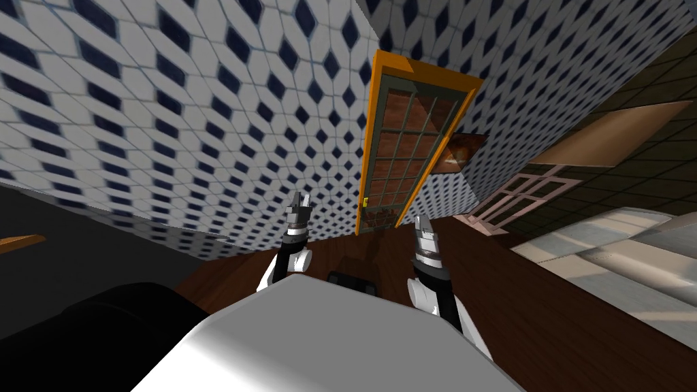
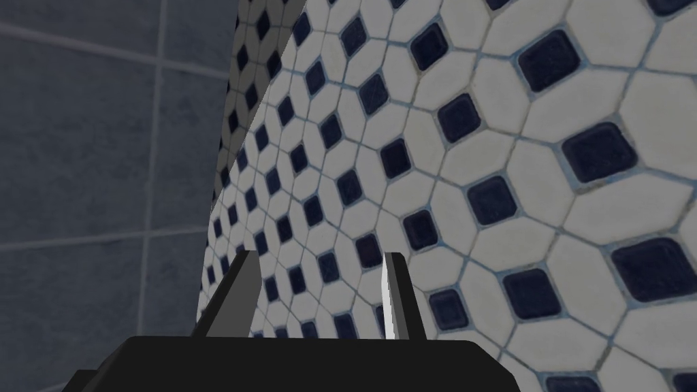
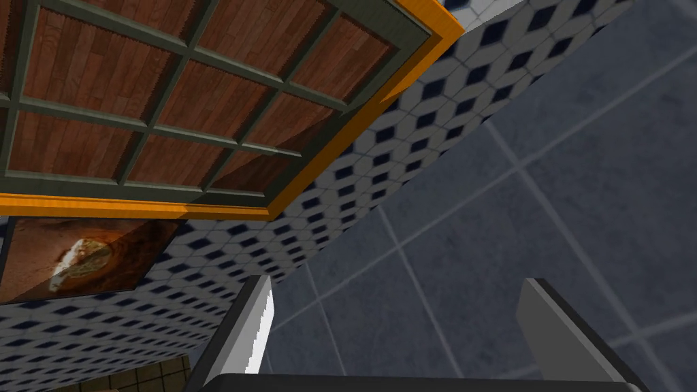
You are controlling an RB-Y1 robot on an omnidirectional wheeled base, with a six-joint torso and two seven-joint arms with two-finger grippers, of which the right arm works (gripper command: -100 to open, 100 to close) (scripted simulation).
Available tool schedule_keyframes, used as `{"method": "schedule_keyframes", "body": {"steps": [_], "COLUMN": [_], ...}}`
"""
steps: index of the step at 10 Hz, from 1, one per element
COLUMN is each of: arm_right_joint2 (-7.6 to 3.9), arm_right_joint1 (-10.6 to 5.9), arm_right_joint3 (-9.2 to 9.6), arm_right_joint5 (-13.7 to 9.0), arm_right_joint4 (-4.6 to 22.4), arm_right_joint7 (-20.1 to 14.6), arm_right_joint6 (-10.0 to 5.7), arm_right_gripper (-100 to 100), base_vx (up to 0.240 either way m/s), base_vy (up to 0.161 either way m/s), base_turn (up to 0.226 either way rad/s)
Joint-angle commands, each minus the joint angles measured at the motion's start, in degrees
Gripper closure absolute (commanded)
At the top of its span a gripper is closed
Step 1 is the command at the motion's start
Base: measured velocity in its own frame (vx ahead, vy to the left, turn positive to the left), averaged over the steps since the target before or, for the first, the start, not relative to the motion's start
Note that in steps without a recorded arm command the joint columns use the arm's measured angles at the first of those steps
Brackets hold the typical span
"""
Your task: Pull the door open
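The task is barely beginning: the door (image 1: 403, 146) is sitting apparently shut in its orange frame (image 1: 373, 136), with its small yellow handle (image 1: 365, 201) untouched. The right hand (image 1: 423, 226) is hovering short of the door, fingers wide apart and empty. The left hand (image 1: 300, 201) (also apart, though narrower) is facing the tiled wall (image 1: 204, 122) beside the door.

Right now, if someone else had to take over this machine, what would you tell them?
The door, paned in an orange frame, stands ahead, slightly right; it looks shut. The left gripper is open and empty, by the tiled wall. The right gripper is open and empty, short of the door. Done: nothing gripped. Left: move closer, take the handle, perhaps the small yellow piece on the door's left edge, and pull.
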Motion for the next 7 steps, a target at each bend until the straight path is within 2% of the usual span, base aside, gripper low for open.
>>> {"method": "schedule_keyframes", "body": {"steps": [1,7], "arm_right_joint2": [-0.18,-0.89], "arm_right_joint1": [-0.16,-1.42], "arm_right_joint3": [-0.01,-0.3], "arm_right_joint5": [0.95,4.57], "arm_right_joint4": [1.84,9.5], "arm_right_joint7": [1.5,6.98], "arm_right_joint6": [-0.68,-3.13], "arm_right_gripper": [-100,-100], "base_vx": [0.093,0.103], "base_vy": [0.039,0.043], "base_turn": [0.004,0.003]}}
